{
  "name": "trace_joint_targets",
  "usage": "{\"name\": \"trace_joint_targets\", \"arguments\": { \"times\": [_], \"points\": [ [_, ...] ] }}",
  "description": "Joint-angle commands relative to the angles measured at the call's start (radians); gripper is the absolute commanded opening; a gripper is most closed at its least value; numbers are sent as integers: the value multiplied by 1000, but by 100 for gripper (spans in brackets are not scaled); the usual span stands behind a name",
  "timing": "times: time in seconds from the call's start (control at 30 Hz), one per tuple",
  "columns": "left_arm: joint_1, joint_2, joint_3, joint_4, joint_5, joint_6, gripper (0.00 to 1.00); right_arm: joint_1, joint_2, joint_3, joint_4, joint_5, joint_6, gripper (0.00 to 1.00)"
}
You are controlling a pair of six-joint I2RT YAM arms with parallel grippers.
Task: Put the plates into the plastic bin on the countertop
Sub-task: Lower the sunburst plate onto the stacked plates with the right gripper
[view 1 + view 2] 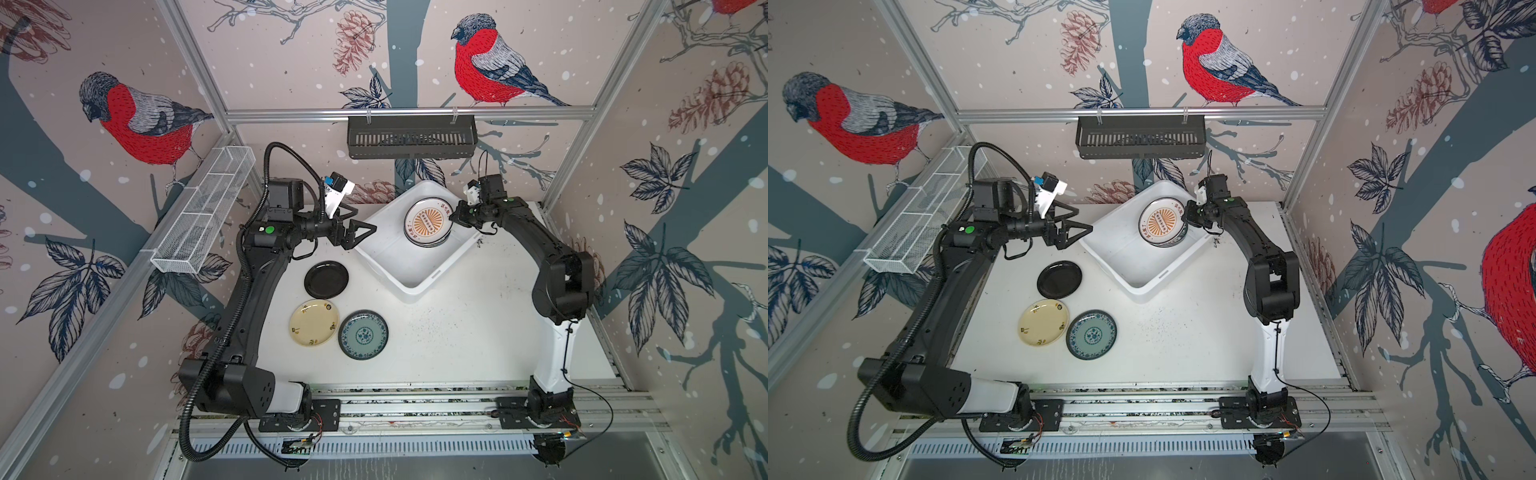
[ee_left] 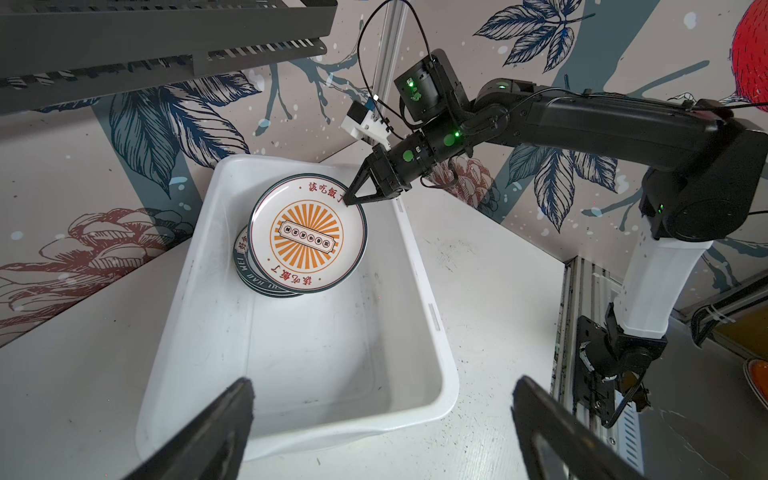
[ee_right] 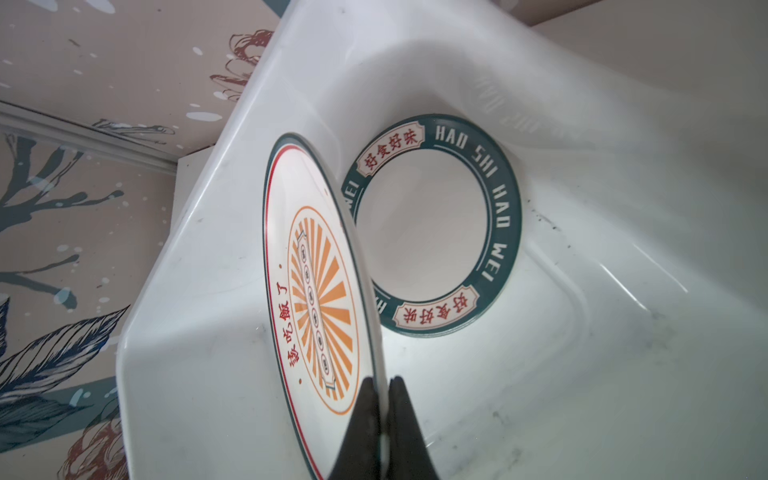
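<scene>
While the left end effector [image 1: 366, 219] hangs spread and empty just left of the plastic bin [image 1: 415, 287], a black plate [image 1: 326, 279], a cream-yellow plate [image 1: 314, 323] and a teal plate [image 1: 363, 334] lie on the table [image 1: 457, 332] at left. Rightward, the right end effector [image 2: 351, 202] pinches the sunburst plate [image 2: 307, 232], which tilts over the green-lettered plates [image 3: 505, 232], perhaps three, in the bin's far end.

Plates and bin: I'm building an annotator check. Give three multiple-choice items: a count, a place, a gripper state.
1. Plates on the countertop, outside the plastic bin: A one; B five; C three.
2. The black plate lies: A in the bin; B on the countertop; C propped against the bin.
3. The right gripper is: A shut on the sunburst plate; B open; C shut, empty.
C: black, cream plate and teal plate lie there. B: it lies flat there. A: it pinches the plate's rim.
</scene>
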Motion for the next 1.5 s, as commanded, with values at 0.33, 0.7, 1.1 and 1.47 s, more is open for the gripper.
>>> {"name": "trace_joint_targets", "arguments": {
  "times": [0.33,0.7,1.1,1.47],
  "points": [
    [1,-1,-7,11,-3,9,96,-5,137,104,90,46,77,1],
    [1,2,-6,9,-1,13,96,-16,194,141,128,25,126,1],
    [1,-2,-10,4,-5,20,96,-15,227,144,135,28,141,2],
    [1,-10,-17,-5,-12,38,96,-17,241,135,153,33,163,3]
  ]
}}
